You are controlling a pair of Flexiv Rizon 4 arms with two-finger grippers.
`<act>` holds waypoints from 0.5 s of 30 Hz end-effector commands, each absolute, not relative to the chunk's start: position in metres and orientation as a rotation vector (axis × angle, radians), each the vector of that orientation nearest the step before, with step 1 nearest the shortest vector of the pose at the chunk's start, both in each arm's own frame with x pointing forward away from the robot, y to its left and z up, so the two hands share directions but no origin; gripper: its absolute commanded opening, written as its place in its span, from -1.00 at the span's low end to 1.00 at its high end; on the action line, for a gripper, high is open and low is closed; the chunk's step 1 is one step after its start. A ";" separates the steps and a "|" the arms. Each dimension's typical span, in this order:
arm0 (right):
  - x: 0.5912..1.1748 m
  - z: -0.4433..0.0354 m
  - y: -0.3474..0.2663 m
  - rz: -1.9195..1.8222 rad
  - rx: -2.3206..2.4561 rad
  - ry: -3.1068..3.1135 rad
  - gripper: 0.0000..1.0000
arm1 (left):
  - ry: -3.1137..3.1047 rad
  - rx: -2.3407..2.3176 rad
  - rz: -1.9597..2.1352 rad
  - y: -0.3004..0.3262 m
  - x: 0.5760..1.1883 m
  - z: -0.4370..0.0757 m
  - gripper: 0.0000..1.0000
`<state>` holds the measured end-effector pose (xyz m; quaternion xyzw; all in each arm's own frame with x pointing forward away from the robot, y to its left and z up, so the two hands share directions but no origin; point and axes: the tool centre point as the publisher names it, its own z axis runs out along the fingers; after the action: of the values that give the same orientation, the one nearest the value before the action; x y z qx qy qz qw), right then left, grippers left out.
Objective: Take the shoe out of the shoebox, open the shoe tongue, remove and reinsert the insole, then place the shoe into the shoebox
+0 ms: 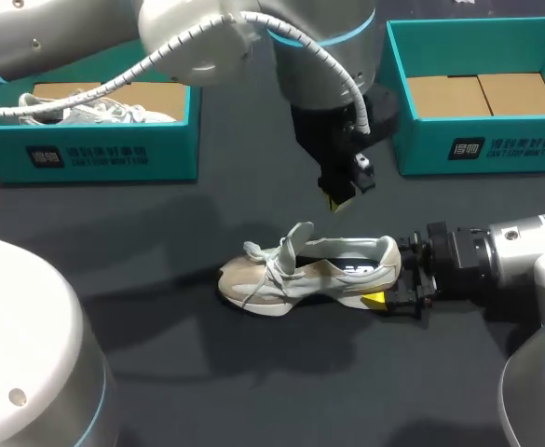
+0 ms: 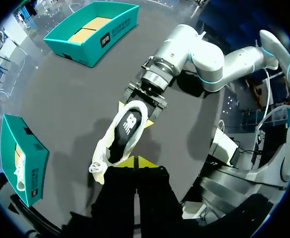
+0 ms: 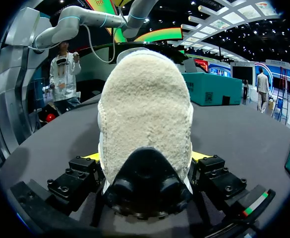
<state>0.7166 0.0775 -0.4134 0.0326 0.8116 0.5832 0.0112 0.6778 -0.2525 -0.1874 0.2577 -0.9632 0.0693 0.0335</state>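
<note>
Shoe (image 1: 309, 275) stands on its sole at mid-table (image 1: 160, 354), toe toward my left. My right gripper (image 1: 386, 275) pinches its heel from both sides, fingers spread wide around it. My left gripper (image 1: 337, 197) hangs above the shoe's opening, apart from it, fingers pressed together. The tongue (image 1: 295, 242) stands up and the insole (image 2: 127, 126) shows inside. A second shoe (image 1: 95, 110) lies in the left box (image 1: 95, 154); cardboard (image 1: 482, 93) lines the right box (image 1: 496, 149).
</note>
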 end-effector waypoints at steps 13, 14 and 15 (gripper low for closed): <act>0.716 -0.412 0.077 1.814 0.103 2.536 -1.00 | -3.096 0.433 0.291 -0.265 0.688 -0.216 -1.00; 0.716 -0.412 0.077 1.814 0.103 2.536 -1.00 | -3.096 0.433 0.291 -0.265 0.688 -0.216 -1.00; 0.716 -0.412 0.077 1.814 0.103 2.536 -1.00 | -3.096 0.433 0.291 -0.265 0.688 -0.216 -1.00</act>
<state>0.7166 0.0775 -0.4134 0.0326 0.8116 0.5832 0.0112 0.6879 -0.2692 -0.2152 0.1385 -0.9864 0.0890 0.0002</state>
